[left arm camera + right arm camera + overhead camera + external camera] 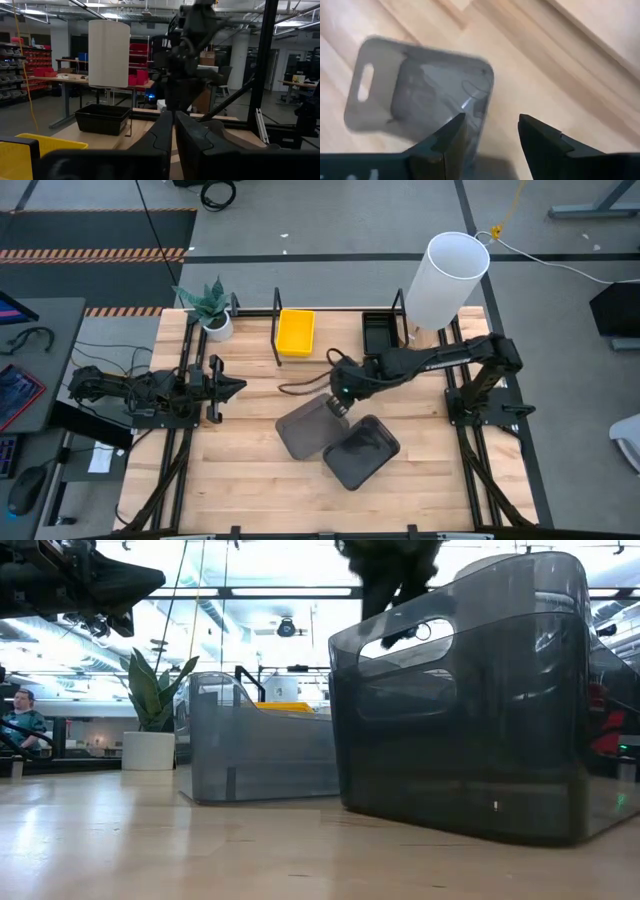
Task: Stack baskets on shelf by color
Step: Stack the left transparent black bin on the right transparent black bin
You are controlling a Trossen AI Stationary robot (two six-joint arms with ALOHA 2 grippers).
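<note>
Two grey baskets (349, 448) lie mid-table, edges overlapping. The right gripper (338, 406) hovers over the farther one (420, 87), fingers apart, holding nothing. Beyond, the shelf (277, 330) holds one yellow basket (295, 332) and one black basket (379, 331). Left gripper (234, 388) waits closed.

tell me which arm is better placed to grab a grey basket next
Right, most likely. The right gripper hangs open directly over the edge of the farther grey basket, which shows on the left of its wrist view. The left gripper is shut and sits off toward the left side of the table, apart from both grey baskets.
</note>
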